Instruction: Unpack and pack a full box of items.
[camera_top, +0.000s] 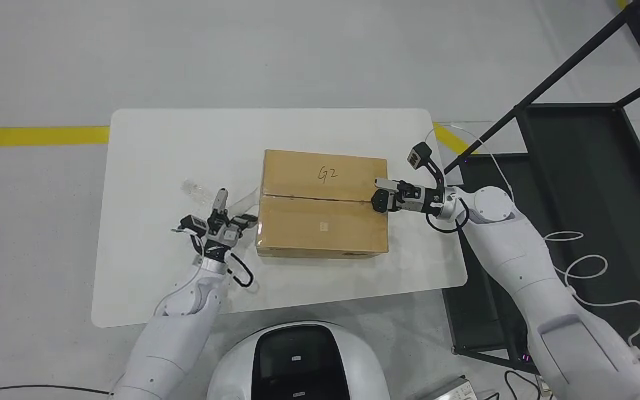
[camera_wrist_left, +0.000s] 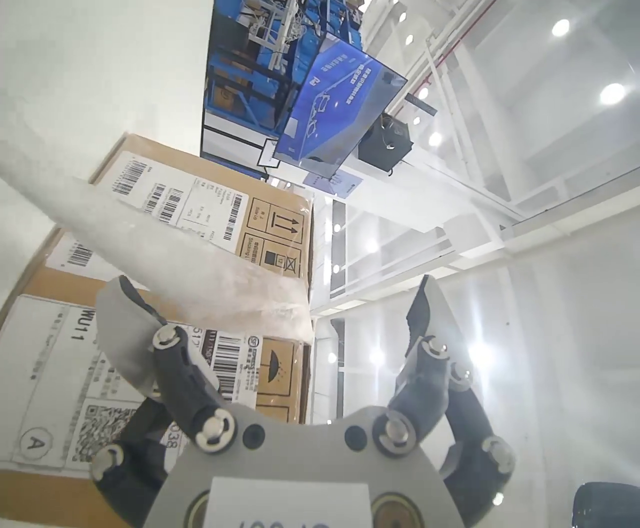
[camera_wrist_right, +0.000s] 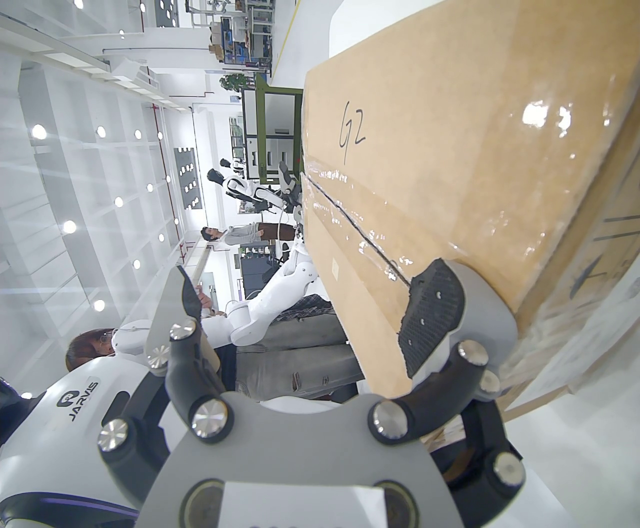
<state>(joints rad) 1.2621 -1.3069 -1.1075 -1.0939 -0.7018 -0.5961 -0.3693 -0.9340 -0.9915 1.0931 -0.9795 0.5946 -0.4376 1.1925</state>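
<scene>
A closed cardboard box (camera_top: 322, 203) with a handwritten mark lies in the middle of the white table (camera_top: 150, 150). Its lid seam (camera_wrist_right: 350, 230) shows torn clear tape. My left gripper (camera_top: 217, 222) is open just off the box's left end, which carries shipping labels (camera_wrist_left: 165, 200). A loose strip of clear tape (camera_wrist_left: 165, 250) runs from that end's edge past one of its fingers (camera_wrist_left: 125, 320) and shows faintly on the table (camera_top: 197, 188). My right gripper (camera_top: 380, 197) is open at the box's right end by the seam, one pad (camera_wrist_right: 432, 315) against the box's top edge.
A dark metal rack (camera_top: 570, 170) stands close off the table's right side, under my right arm. The table has bare room left of and behind the box. A yellow line (camera_top: 50, 134) crosses the floor beyond.
</scene>
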